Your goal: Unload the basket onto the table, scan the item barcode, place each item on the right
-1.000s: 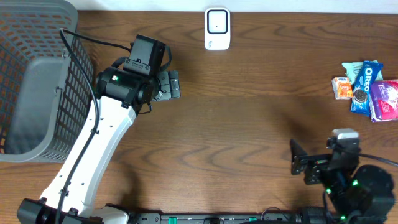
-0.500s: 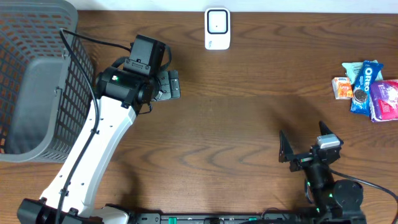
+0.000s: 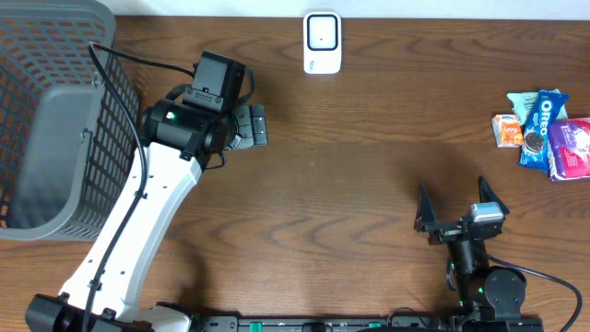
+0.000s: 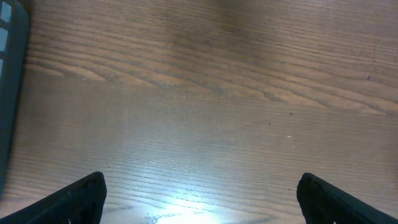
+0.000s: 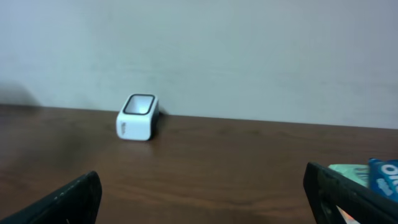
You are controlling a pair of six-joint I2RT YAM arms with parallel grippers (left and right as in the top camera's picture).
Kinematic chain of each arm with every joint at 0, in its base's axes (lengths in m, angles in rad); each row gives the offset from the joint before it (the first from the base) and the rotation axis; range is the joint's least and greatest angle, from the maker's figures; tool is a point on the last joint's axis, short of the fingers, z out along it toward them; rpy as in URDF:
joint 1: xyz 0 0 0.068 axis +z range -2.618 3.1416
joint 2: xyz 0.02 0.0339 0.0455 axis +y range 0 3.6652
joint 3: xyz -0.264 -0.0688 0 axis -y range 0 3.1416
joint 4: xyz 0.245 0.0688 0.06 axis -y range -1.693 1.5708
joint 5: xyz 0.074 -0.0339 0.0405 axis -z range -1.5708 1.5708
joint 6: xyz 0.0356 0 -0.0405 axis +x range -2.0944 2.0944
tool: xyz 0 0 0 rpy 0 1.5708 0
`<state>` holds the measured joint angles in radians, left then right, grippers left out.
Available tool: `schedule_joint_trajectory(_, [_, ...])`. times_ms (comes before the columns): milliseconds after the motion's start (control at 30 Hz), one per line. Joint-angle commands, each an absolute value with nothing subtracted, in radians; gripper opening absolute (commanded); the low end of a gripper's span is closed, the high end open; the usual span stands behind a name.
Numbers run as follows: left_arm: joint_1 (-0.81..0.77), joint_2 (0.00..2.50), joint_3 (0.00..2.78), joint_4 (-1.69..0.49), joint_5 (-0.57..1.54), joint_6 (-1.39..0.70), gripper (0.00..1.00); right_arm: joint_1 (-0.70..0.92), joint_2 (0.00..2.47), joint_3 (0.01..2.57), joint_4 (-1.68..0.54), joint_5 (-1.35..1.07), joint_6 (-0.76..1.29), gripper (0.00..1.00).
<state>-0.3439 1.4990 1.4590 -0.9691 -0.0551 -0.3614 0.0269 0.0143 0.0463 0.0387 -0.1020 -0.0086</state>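
Note:
A small pile of snack packs lies at the table's right edge: a blue Oreo pack (image 3: 544,124), a purple pack (image 3: 572,148), a small orange pack (image 3: 507,130) and a teal one (image 3: 524,100). The white barcode scanner (image 3: 322,42) stands at the far edge, centre, and also shows as the scanner (image 5: 138,117) in the right wrist view. My right gripper (image 3: 453,195) is open and empty near the front right, facing the far wall, well short of the packs. My left gripper (image 3: 260,124) hangs open over bare wood (image 4: 205,112) left of centre, holding nothing.
A grey mesh basket (image 3: 55,120) fills the far left corner, just behind my left arm. In the right wrist view the Oreo pack's edge (image 5: 385,174) peeks in at the right, beside my right finger (image 5: 348,199). A pale wall backs the table.
My right arm has swung and lowered its wrist, so the open gripper now faces the far edge. The left arm has not moved.

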Motion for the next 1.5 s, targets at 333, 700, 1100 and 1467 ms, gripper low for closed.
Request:
schedule_joint_trajectory(333, [-0.342, 1.504, 1.463, -0.972, -0.061, -0.352, 0.98, -0.02, 0.005, 0.006, -0.007, -0.053, 0.006, 0.99])
schedule_joint_trajectory(700, [-0.342, 1.504, 1.463, -0.972, -0.061, -0.352, 0.98, -0.039, 0.005, 0.006, -0.075, -0.054, 0.033, 0.99])
schedule_joint_trajectory(1100, [-0.342, 1.504, 1.463, -0.972, -0.061, -0.352, 0.98, -0.032, 0.005, 0.006, -0.075, -0.061, 0.047, 0.99])
schedule_joint_trajectory(1467, [-0.342, 1.504, 1.463, -0.972, -0.061, -0.352, 0.98, 0.004, 0.005, 0.006, -0.075, -0.061, 0.025, 0.99])
